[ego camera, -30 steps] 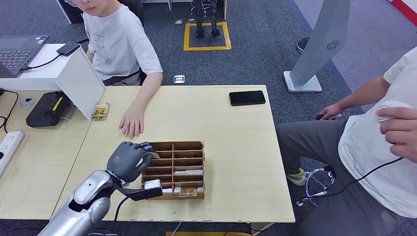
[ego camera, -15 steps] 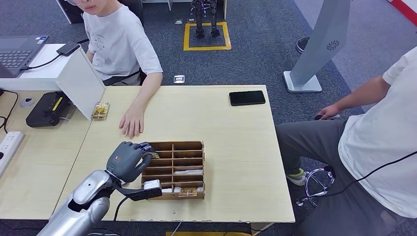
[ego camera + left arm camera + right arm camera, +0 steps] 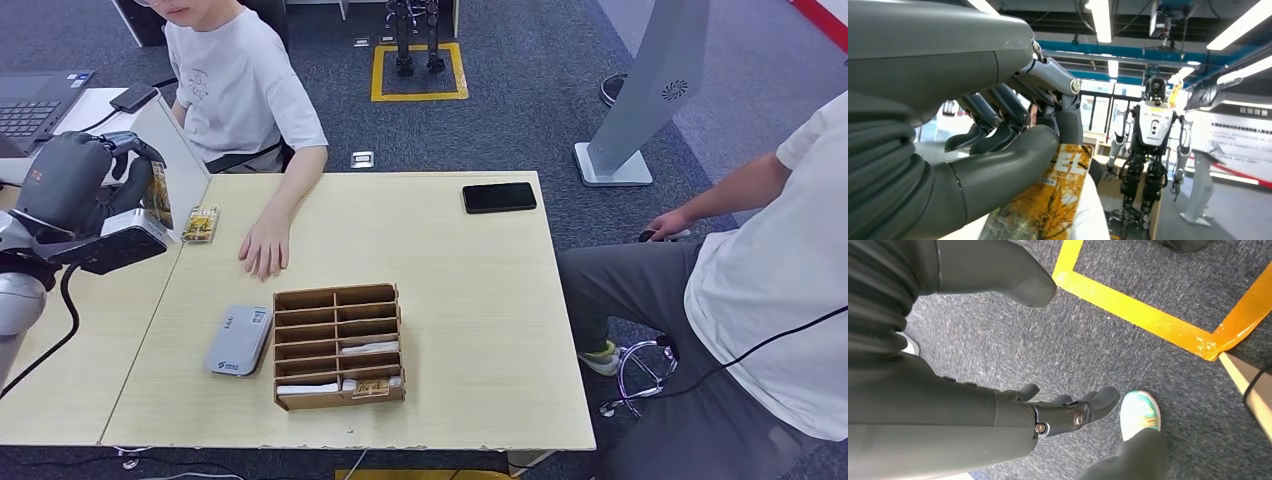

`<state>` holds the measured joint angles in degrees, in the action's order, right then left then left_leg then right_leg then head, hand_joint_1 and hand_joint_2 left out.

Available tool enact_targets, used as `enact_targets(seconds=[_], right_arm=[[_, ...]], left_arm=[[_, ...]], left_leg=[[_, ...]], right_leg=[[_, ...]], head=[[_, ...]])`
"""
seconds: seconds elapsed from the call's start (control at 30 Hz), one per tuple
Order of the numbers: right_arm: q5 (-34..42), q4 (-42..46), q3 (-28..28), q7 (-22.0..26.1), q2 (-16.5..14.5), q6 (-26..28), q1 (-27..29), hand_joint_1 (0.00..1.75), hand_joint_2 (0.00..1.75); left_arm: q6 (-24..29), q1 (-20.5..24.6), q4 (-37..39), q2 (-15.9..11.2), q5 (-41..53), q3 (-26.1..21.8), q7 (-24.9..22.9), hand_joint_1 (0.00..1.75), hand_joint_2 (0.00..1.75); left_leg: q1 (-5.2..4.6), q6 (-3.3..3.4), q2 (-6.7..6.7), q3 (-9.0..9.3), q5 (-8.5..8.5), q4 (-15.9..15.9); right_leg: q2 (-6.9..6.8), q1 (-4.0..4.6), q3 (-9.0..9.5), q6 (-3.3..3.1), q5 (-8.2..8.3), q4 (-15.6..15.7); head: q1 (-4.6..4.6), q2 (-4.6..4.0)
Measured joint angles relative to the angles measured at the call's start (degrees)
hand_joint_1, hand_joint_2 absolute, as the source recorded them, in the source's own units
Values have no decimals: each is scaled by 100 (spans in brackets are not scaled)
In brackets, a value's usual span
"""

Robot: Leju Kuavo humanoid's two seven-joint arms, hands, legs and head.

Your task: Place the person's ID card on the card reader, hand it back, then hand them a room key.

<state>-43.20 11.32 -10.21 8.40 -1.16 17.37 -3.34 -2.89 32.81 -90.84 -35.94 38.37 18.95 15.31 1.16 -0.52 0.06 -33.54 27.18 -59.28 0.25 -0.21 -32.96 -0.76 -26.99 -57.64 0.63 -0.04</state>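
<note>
My left hand [image 3: 68,186] is raised at the table's far left and pinches a yellow-printed room key card [image 3: 158,196] between thumb and fingers. Up close, the thumb presses the card [image 3: 1050,200] against the dark fingers [image 3: 998,115]. The grey card reader [image 3: 239,340] lies flat on the table beside the wooden slotted card box [image 3: 338,345], which holds a few cards. Another small yellow card [image 3: 202,224] lies near the seated person's hand [image 3: 264,249], which rests on the table. My right hand [image 3: 1058,412] hangs over the carpet, fingers apart and holding nothing.
A black phone [image 3: 500,197] lies at the table's far right corner. A white divider panel [image 3: 180,165] and a black device [image 3: 20,215] stand at the left, partly behind my arm. A second person sits at the right edge [image 3: 770,300].
My left hand has risen from the card box and swung far left, now holding a yellow card. The card reader, hidden under my arm before, is uncovered.
</note>
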Motion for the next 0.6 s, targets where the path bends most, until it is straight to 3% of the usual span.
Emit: enact_targets(seconds=[0.23, 0.6], right_arm=[[-4, 0, -62, -1, 0, 1, -6, 0, 175], [-14, 0, -120, -1, 0, 1, -7, 0, 175]], left_arm=[[103, -34, -274, -79, 181, -385, -1, 175, 175], [113, -49, -353, -122, 159, -491, -7, 175, 175]], left_leg=[[0, 0, -1, -4, 0, 0], [0, 0, -1, -4, 0, -1]], right_leg=[[-1, -1, -1, 0, 0, 1], [-2, -1, -1, 0, 0, 1]], head=[[-2, 0], [-2, 0]])
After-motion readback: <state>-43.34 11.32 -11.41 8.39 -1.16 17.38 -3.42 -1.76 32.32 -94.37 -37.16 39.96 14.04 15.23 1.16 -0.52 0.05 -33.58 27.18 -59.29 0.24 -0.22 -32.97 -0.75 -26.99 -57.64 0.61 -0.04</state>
